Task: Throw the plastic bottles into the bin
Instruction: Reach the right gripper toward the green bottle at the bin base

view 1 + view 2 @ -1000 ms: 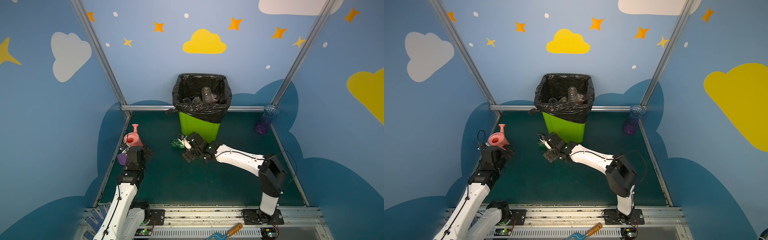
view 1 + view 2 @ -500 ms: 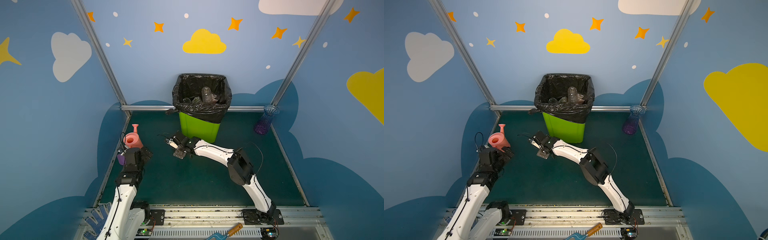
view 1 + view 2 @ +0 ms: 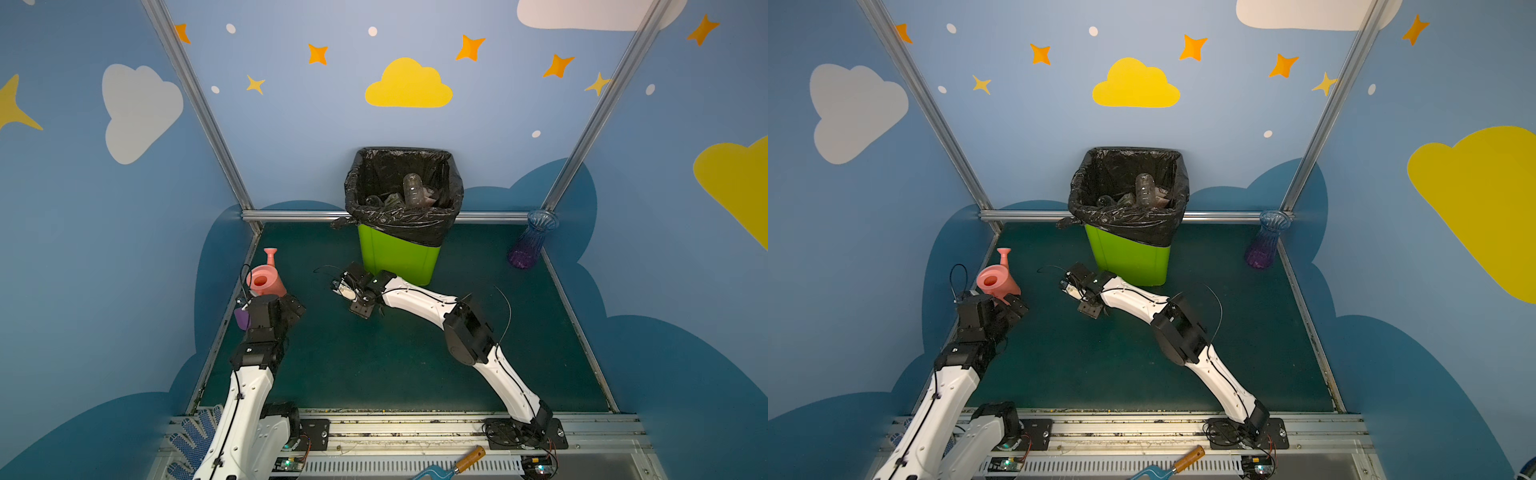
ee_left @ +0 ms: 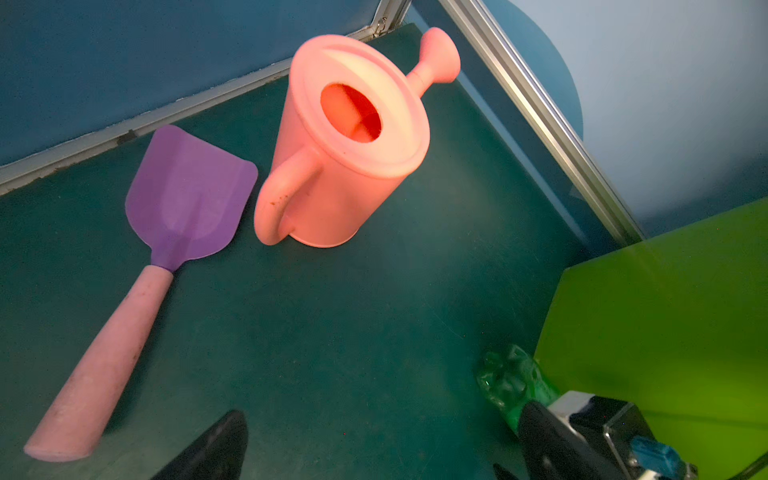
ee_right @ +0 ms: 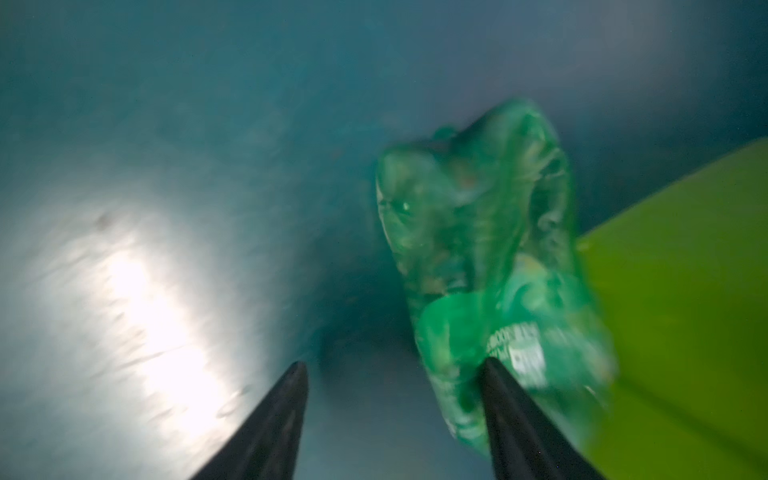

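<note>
bin (image 3: 395, 259): smooth glossy lime plastic; liner (image 3: 401, 218): crinkled shiny black film. green bottle (image 5: 478, 249): translucent plastic, crumpled. bench (image 3: 374, 365): matt dark-green mat, faintly grainy. rails (image 3: 299, 215): brushed metal. watering can (image 4: 332, 195): smooth matt pink plastic. shovel (image 4: 187, 187): matt plastic, scuffed handle. vase (image 3: 532, 241): ribbed, translucent, glossy.

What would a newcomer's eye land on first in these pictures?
The lime-green bin with its black liner, at the back middle, with clear bottles piled inside. Next, the pink watering can on the left, and the right end effector beside a crushed green bottle at the bin's foot.
</note>
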### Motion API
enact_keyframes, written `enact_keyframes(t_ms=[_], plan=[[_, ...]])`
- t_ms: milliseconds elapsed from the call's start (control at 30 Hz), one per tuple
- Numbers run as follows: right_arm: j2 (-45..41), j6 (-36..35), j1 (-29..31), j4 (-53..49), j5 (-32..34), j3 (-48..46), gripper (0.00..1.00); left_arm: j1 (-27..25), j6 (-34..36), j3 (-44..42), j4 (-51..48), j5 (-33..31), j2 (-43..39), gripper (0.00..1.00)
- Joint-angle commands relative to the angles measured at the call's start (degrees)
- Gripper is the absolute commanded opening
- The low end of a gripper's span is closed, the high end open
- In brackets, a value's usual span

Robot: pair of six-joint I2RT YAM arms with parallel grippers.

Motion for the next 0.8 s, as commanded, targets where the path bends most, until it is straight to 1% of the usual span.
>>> enact_keyframes(t_ms=[0,67,233,367,400,500,567,600,767], plan=[[-4.36,4.08,0.55,-4.90,-7.43,-3.06,0.58,0.41,1.14,-0.24,0.13,0.75,0.22,1.00],[-5.84,4.92,0.89,-5.97,-8.76,-4.43,0.56,0.45,1.18,-0.21,0.20,0.78,0.15,1.00],[-10.63,7.34,2.26,-9.00,-10.39,-6.89,0.57,0.63,1.11,-0.48,0.06,0.84,-0.21,1.00],[-14.57,7.73,3.94,-9.88,-8.10,-7.74,0.60,0.72,0.91,-0.90,0.25,0.93,-0.39,1.00],[-15.39,7.51,4.36,-9.76,-7.06,-7.77,0.61,0.76,0.85,-1.00,0.38,0.93,-0.38,1.00],[-16.84,6.41,4.65,-7.72,-3.45,-8.14,0.71,0.81,0.70,-1.18,0.51,1.08,-0.53,1.00],[-16.26,5.40,4.35,-5.88,-0.14,-8.04,0.83,0.81,0.73,-1.27,0.48,1.27,-0.65,1.00],[-15.36,4.58,4.12,-5.23,1.23,-7.39,0.86,0.89,0.70,-1.40,0.48,1.28,-0.72,1.00],[-7.99,1.11,2.15,-4.35,2.30,-1.69,0.89,1.03,0.72,-1.53,0.31,1.32,-0.95,1.00]])
